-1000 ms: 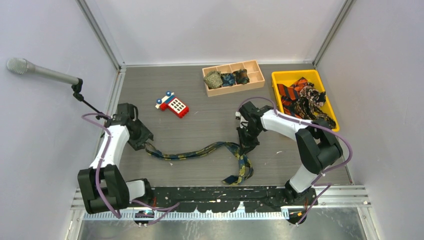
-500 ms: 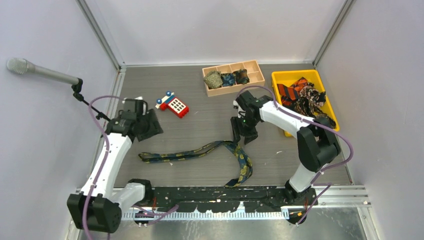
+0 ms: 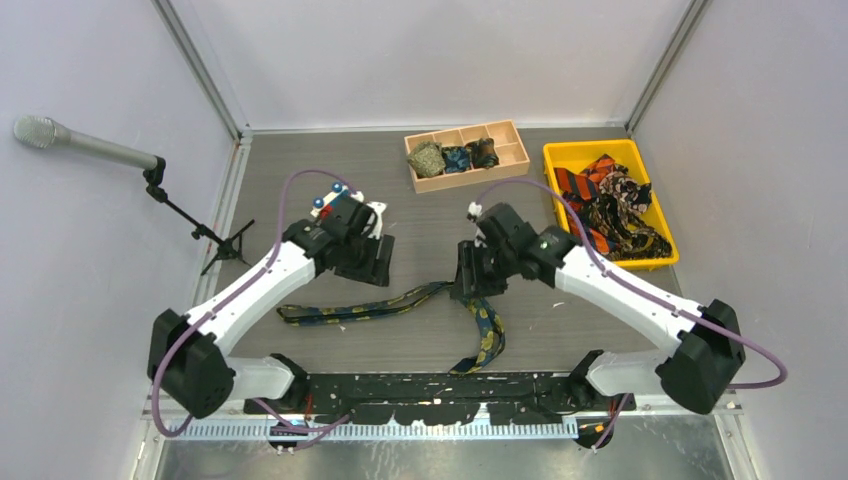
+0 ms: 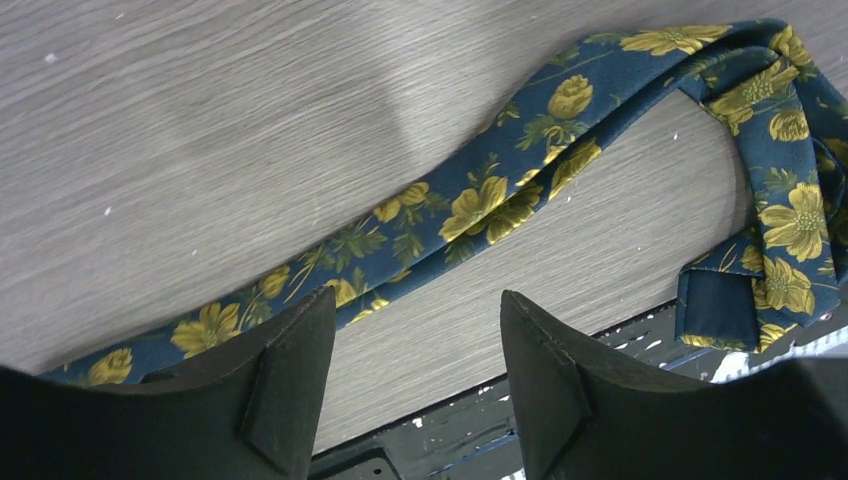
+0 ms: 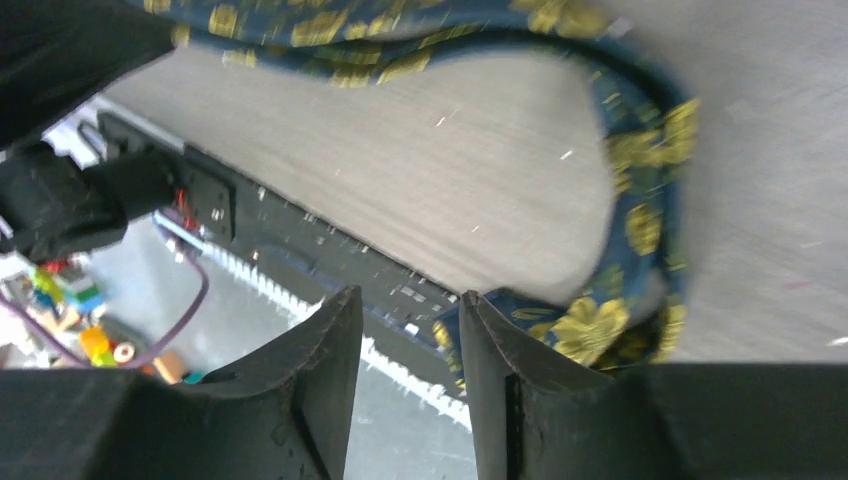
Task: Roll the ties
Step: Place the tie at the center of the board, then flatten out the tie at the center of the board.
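Navy flowered tie [image 3: 400,300] sprawls unrolled at the 6 o'clock edge of the table [image 3: 290,180]. My left pincer [image 4: 415,320] and right pincer [image 5: 410,300] hover over it, jaws apart and empty, seemingly ready to take an end. Finished coils [image 3: 456,158] sit in the wooden tray [image 3: 510,152] at 12 o'clock.

Light: bright, even — soft shadows | right wrist view: motion-blurred | top: sharp

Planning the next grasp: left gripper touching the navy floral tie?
Apart. The top view shows bare table between the left gripper and the navy floral tie; its jaws stand open.
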Robot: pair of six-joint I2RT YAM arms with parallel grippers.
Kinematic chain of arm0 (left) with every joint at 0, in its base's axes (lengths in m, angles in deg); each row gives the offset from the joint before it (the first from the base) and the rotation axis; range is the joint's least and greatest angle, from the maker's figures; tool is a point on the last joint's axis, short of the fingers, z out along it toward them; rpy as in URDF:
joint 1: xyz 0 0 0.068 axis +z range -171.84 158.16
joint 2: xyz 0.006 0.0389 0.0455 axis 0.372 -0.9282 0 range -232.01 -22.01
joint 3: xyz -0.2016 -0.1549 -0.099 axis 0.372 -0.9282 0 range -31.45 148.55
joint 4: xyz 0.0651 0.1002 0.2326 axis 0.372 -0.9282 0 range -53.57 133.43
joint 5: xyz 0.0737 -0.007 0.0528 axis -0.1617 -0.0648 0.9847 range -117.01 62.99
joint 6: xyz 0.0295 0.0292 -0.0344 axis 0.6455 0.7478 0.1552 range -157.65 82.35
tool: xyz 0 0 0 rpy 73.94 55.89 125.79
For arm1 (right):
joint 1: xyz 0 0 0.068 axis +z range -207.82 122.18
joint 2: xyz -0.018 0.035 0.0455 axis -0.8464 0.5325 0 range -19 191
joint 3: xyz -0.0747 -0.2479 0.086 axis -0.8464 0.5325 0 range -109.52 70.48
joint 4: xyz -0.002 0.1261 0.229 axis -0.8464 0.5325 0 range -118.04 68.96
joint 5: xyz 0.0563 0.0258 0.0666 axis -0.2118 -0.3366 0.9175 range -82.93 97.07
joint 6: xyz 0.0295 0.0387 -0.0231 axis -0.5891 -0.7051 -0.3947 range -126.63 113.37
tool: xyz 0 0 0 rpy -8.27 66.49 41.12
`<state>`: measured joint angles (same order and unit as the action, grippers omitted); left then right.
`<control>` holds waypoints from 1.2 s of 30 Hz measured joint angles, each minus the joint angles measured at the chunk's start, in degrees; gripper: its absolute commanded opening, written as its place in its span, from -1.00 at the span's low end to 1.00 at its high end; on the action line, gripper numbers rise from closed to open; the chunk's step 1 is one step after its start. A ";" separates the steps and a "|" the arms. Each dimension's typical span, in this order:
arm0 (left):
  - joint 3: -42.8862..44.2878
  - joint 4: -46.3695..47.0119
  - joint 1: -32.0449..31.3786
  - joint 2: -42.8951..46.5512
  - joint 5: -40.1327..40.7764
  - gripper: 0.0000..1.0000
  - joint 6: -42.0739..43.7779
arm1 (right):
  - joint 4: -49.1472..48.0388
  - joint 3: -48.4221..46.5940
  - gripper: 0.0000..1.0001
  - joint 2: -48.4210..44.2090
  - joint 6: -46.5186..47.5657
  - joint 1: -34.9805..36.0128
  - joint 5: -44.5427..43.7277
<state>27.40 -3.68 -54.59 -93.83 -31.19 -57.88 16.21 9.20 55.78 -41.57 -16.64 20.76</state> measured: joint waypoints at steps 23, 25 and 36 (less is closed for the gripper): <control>14.84 5.05 -18.05 -33.27 2.23 -0.51 13.86 | -15.08 25.05 -0.50 -4.46 -27.19 13.60 -7.69; 15.28 4.59 -18.05 -34.03 2.69 -0.77 13.92 | -14.97 25.24 -0.50 -4.50 -27.54 13.60 -8.13; 24.48 -2.73 -14.58 -41.92 0.79 -0.93 14.88 | -4.55 24.92 -0.50 -7.61 -32.35 7.78 -21.18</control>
<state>51.88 -6.41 -69.17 -135.75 -30.40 -42.99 11.66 34.12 48.18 -73.92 -8.85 -0.41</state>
